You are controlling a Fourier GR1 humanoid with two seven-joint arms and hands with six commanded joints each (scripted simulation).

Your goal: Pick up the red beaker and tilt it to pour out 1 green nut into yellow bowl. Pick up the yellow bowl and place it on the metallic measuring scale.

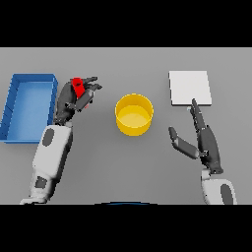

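The red beaker is held in my left hand, whose fingers and thumb curl round it, left of the yellow bowl. The beaker is tilted and mostly hidden by the fingers; no green nut shows. The bowl stands mid-table with nothing visible inside. The metallic measuring scale is a flat pale square at the back right. My right hand hovers open with straight fingers, its fingertips reaching the scale's front edge, to the right of the bowl.
A blue tray with raised walls lies at the far left, just beside my left forearm. Grey table surface surrounds the bowl on all sides.
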